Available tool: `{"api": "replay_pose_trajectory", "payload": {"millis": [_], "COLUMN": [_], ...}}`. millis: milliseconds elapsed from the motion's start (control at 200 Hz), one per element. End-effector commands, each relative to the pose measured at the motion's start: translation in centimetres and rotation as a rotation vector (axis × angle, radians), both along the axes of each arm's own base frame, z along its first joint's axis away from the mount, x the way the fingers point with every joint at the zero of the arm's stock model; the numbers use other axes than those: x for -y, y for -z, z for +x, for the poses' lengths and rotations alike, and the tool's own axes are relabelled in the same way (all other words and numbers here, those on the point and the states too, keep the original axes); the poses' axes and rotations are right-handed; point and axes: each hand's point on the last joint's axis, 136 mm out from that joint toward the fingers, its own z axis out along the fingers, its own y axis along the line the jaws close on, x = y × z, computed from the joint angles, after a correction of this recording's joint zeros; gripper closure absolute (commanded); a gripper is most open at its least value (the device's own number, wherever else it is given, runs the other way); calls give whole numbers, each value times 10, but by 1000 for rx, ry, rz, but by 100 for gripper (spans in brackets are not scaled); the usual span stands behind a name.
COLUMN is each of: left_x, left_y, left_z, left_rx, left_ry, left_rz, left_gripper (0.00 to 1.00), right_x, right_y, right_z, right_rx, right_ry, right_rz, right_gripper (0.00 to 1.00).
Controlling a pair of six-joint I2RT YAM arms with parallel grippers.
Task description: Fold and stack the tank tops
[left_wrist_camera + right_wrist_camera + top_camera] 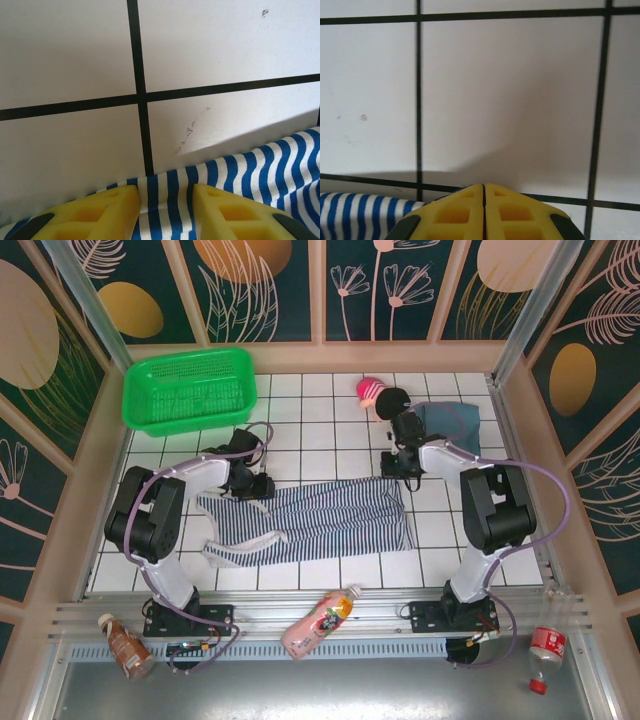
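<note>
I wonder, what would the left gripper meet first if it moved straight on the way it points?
Most likely the striped top, whose edge lies between the open jaws of the left gripper; past that, just the bare tiled table, though depth is unclear.

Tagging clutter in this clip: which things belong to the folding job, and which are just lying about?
Job:
navy-and-white striped cloth tank top
plain blue-grey cloth tank top

Lying about:
green plastic basket
small pink-and-black toy
pink plastic bottle
brown bottle
clear bottle with red cap
</note>
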Motion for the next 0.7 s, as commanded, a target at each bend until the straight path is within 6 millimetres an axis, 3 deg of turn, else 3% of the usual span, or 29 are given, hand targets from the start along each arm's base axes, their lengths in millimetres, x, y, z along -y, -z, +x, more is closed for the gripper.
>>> {"api": "replay_pose_trajectory", "payload": {"millis": [0, 115, 240, 355, 375, 560, 625, 695], "left_x": [-33, -32, -30, -29, -24, -17, -16, -14], "left_y": [46, 46, 45, 45, 38, 22, 11, -3], "left_z": [-50, -49, -46, -47, -36, -23, -18, -10], "left_rx": [-198, -196, -195, -202, -173, -142, -127, -101], "left_ry": [4, 12, 16, 21, 21, 18, 13, 3], "left_rz": [157, 154, 146, 142, 130, 103, 99, 91], "left_gripper": [62, 62, 62, 62, 62, 61, 60, 59], "right_x": [14, 27, 34, 36, 37, 55, 50, 29], "right_y": [2, 10, 2, -9, -11, -40, -55, -66], "right_z": [-6, -10, -1, 8, 8, 4, 0, -9], "right_rx": [-19, -32, 7, 37, 37, 90, 123, 163], "right_ry": [90, 120, 137, 138, 138, 168, 150, 95], "right_rz": [16, -1, 3, -6, -11, -86, -66, 0], "right_gripper": [91, 89, 82, 77, 77, 76, 74, 74]}}
